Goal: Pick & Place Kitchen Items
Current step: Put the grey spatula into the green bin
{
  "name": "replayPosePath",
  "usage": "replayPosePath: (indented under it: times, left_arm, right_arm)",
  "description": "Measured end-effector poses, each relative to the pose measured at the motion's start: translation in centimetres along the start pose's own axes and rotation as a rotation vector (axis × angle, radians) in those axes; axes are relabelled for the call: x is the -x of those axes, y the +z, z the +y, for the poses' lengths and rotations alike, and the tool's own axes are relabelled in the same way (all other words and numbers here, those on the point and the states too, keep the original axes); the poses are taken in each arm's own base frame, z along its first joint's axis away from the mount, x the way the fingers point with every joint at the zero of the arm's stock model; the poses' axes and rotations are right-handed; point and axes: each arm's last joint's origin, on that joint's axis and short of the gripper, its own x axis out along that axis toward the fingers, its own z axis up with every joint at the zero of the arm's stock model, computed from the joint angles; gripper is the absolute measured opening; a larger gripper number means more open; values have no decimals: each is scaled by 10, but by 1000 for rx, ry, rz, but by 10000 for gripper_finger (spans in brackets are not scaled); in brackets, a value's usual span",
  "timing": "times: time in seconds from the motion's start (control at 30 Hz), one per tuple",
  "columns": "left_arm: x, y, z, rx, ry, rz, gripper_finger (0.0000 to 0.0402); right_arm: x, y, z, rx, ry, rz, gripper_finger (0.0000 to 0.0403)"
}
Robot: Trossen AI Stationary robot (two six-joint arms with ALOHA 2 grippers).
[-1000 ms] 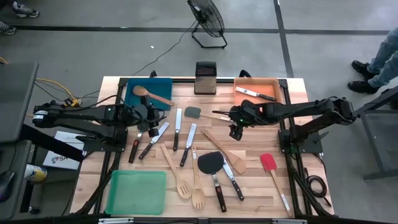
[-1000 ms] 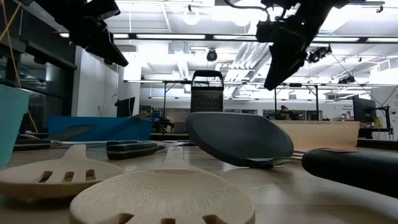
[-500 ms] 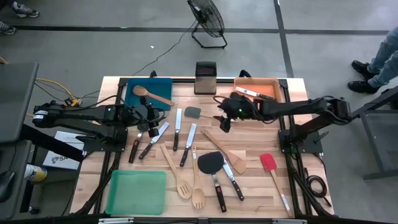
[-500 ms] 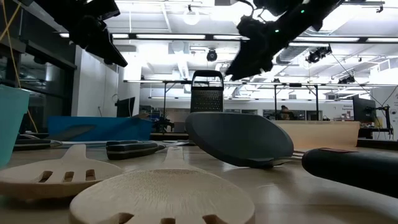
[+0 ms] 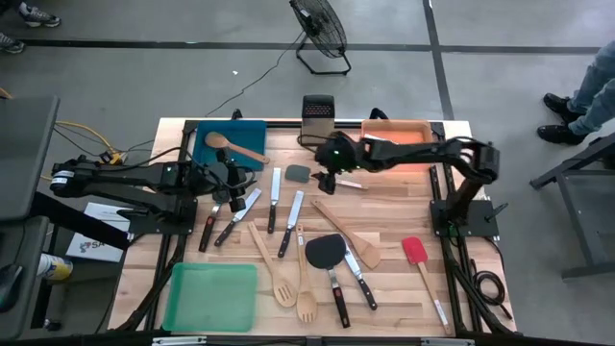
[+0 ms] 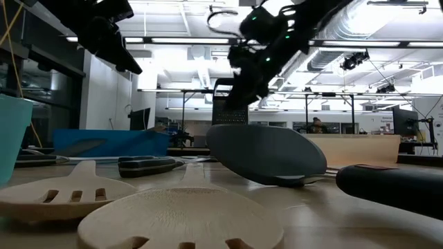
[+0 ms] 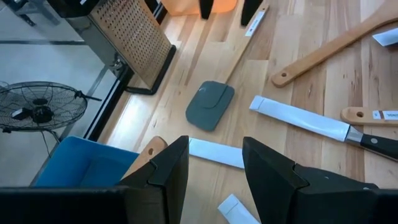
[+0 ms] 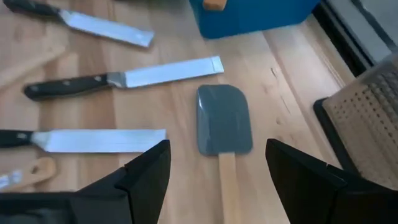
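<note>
Now the right gripper (image 5: 325, 181), jaws wide and empty, hovers just right of the grey spatula (image 5: 297, 174), while the left gripper (image 5: 233, 188) waits half-open, empty.

Grater (image 5: 316, 119) sits at twelve o'clock on the surface (image 5: 394, 288); trays flank it at eleven (image 5: 252, 132) and one (image 5: 423, 130). Third tray (image 5: 209, 296) at seven, utensils (image 5: 288, 216) across the centre.

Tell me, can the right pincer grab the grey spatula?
Probably yes. The right pincer hangs open just above the grey spatula, and nothing lies on top of it or blocks the way down.
</note>
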Motion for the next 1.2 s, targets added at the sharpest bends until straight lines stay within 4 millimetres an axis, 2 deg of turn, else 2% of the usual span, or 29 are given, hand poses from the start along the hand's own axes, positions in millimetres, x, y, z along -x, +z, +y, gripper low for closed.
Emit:
replayPosePath:
  times: [0.3,0.67,0.83,1.2]
  left_arm:
    - [0,0,0,14,1,0,147]
    - [0,0,0,25,1,1,147]
    - [0,0,0,25,3,2,147]
    - [0,0,0,24,19,5,147]
  right_arm:
    - [-31,5,-10,82,-8,103,254]
    - [-66,-22,-15,56,-5,250,254]
    - [-73,-27,-21,39,-6,265,254]
    - [-75,-33,-20,38,1,314,254]
